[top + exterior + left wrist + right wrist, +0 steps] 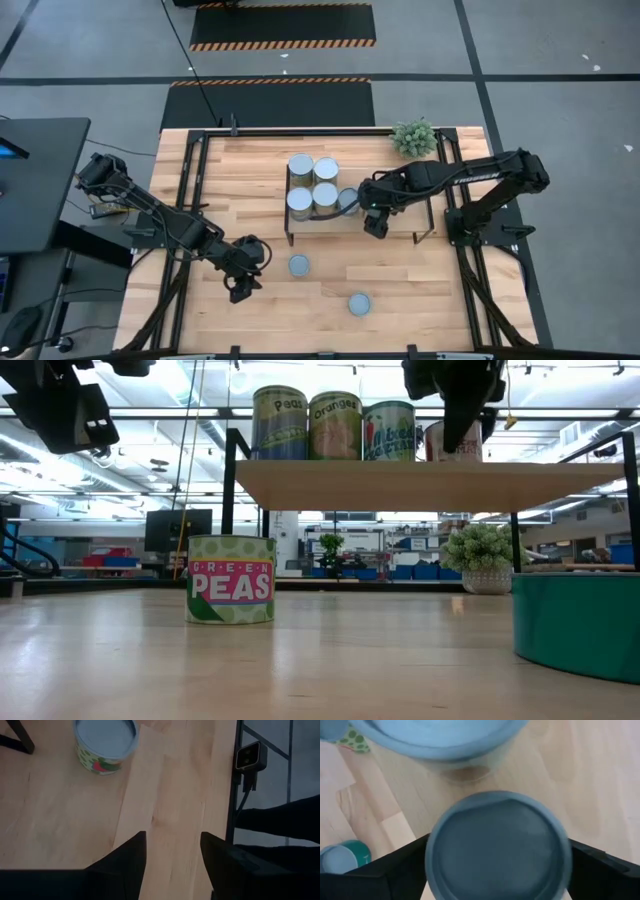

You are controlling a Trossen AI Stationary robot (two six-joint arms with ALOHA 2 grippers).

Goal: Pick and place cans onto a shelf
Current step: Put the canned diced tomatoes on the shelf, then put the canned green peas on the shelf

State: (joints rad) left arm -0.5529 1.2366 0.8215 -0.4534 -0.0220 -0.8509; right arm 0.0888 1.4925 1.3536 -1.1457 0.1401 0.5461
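The shelf stands at mid-table with several cans upright on its board. One more can stands on the board to their right. My right gripper hangs over it, open, with a finger on either side of it. A green peas can and a teal can stand on the table in front of the shelf. My left gripper hovers half open near the peas can, holding nothing. My right gripper comes at the can from above, pointing steeply down, with a finger on either side of the can's wall. The can's own top hides where fingers and wall meet, so I cannot tell whether they touch. The can stands upright on the shelf.
A small potted plant sits at the table's far right. A black frame rail runs along the table's sides. The shelf's right half is bare board, and bare table lies to the shelf's left.
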